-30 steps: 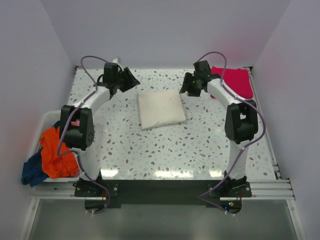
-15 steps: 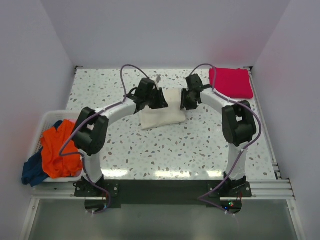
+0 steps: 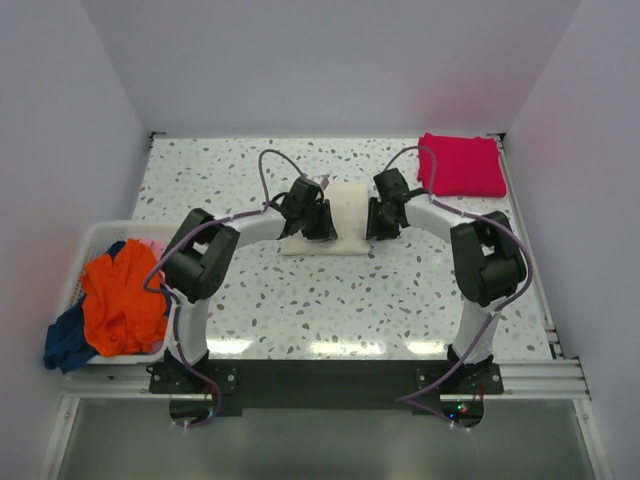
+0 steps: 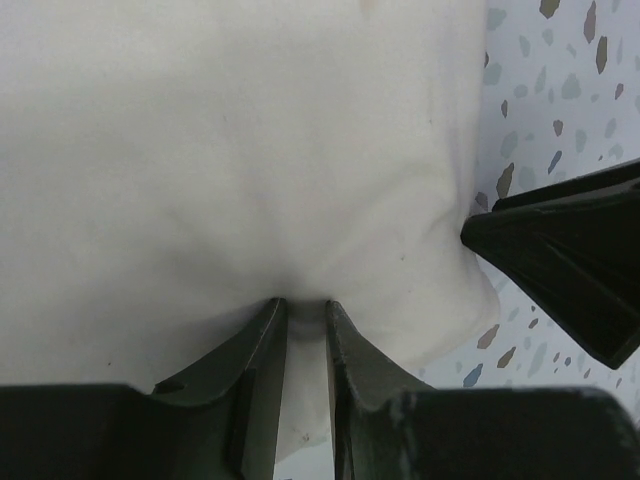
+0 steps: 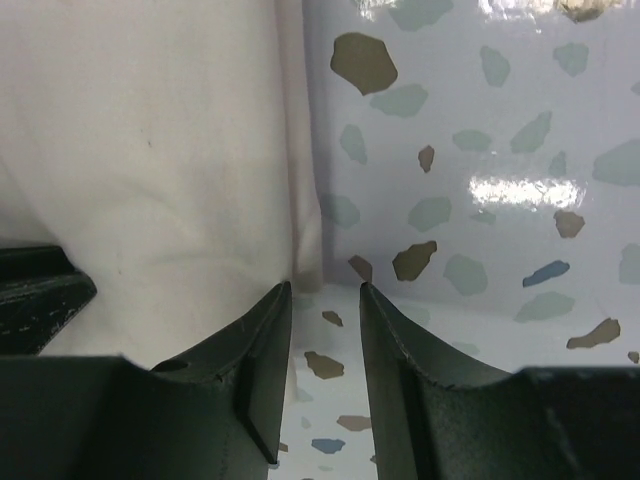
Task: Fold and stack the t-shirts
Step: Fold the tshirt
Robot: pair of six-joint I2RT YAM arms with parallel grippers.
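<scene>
Top external: cream t-shirt [image 3: 348,203] is lying folded on the table [image 3: 300,300], left gripper [image 4: 305,305] pinching it, right gripper [image 5: 325,290] sitting narrow at its edge, hold unclear; one-sided lifting risks unfolding it.

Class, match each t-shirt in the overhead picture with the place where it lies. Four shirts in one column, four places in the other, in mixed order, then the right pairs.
Shirts
1 cream t-shirt
2 magenta-red t-shirt
3 orange t-shirt
4 dark blue t-shirt

Places
A far right corner of the table
B middle of the table
C hanging over the near left corner of the basket
D in the basket, on top of the heap

Pairs: 1-B, 2-A, 3-D, 4-C
</scene>
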